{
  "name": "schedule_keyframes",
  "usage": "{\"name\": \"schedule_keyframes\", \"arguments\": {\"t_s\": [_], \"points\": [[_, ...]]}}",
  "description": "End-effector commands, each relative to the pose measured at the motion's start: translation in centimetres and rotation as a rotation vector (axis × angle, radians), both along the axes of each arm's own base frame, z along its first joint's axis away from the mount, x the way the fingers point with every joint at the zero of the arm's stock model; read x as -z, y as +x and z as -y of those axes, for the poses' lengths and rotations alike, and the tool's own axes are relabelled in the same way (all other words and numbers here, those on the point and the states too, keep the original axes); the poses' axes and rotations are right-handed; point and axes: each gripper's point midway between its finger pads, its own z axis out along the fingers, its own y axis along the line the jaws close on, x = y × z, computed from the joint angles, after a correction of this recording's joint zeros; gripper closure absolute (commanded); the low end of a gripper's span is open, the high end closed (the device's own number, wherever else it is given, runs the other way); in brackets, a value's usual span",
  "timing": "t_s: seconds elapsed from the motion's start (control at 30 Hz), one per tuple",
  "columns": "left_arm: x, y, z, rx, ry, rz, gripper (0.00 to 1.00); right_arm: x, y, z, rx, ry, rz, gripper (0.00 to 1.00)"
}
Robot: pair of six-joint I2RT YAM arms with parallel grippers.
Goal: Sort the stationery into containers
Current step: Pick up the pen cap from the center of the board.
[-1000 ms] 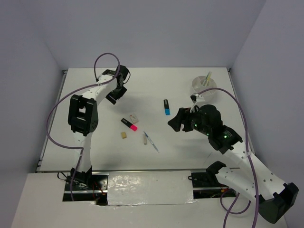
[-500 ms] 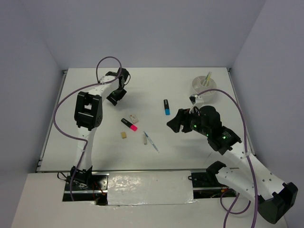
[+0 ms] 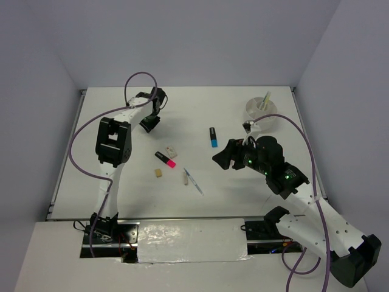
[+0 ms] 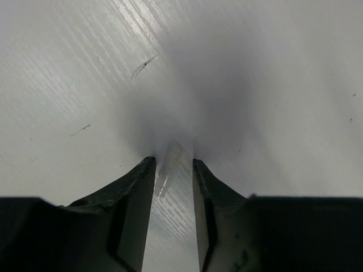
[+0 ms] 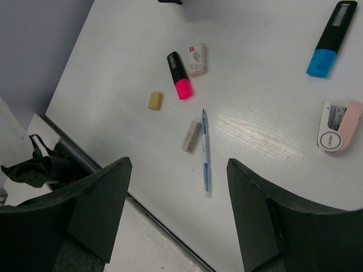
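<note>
My left gripper (image 3: 149, 123) is low on the table at the far left. In the left wrist view (image 4: 173, 161) its jaws stand a narrow gap apart around a thin clear pen tip (image 4: 169, 154), which lies by the left finger. My right gripper (image 3: 222, 158) is wide open and empty above the table's middle (image 5: 178, 221). Below it lie a blue pen (image 5: 205, 153), a whitish eraser (image 5: 191, 136), a tan eraser (image 5: 155, 101), a pink-and-black highlighter (image 5: 180, 75), a white eraser (image 5: 197, 59) and a blue-and-black highlighter (image 5: 330, 39). The white bowl (image 3: 261, 109) holds a yellow stick (image 3: 265, 100).
A pink-and-white flat item (image 5: 339, 127) lies near the blue-and-black highlighter, hidden in the top view (image 3: 248, 126). Grey walls close in the table on the left, right and far sides. The arm bases and a taped strip (image 3: 188, 238) line the near edge.
The left arm's elbow has swung right and its gripper has edged toward the far side, coming down. The right arm has crept slightly left. The stationery has not moved.
</note>
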Motion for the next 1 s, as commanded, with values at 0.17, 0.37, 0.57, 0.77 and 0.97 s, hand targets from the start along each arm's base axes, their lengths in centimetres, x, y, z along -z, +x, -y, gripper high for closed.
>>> {"name": "schedule_keyframes", "arguments": {"t_s": [0.17,0.37,0.57,0.77,0.97], "points": [[2.9,-1.3,0.7,0.091,-0.022,-0.059,0.9,-2.0,-0.1,-0.5,-0.021,0.042,0.063,0.24],[1.4,1.1,2.1,0.394,-0.019,0.056,1.0,-2.2,-0.2,-0.2,-0.02,0.035,0.075,0.24],[-1.6,4.0,6.0,0.804,-0.062,0.194,1.0,-2.6,-0.5,0.0,-0.021,0.033,0.083,0.24],[-11.0,5.3,12.1,1.312,-0.031,0.472,1.0,-4.0,-0.9,0.5,-0.013,0.035,0.106,0.24],[-13.7,-0.9,19.7,1.981,0.053,0.499,1.0,-6.1,-1.9,1.9,0.018,0.039,0.154,0.24]]}}
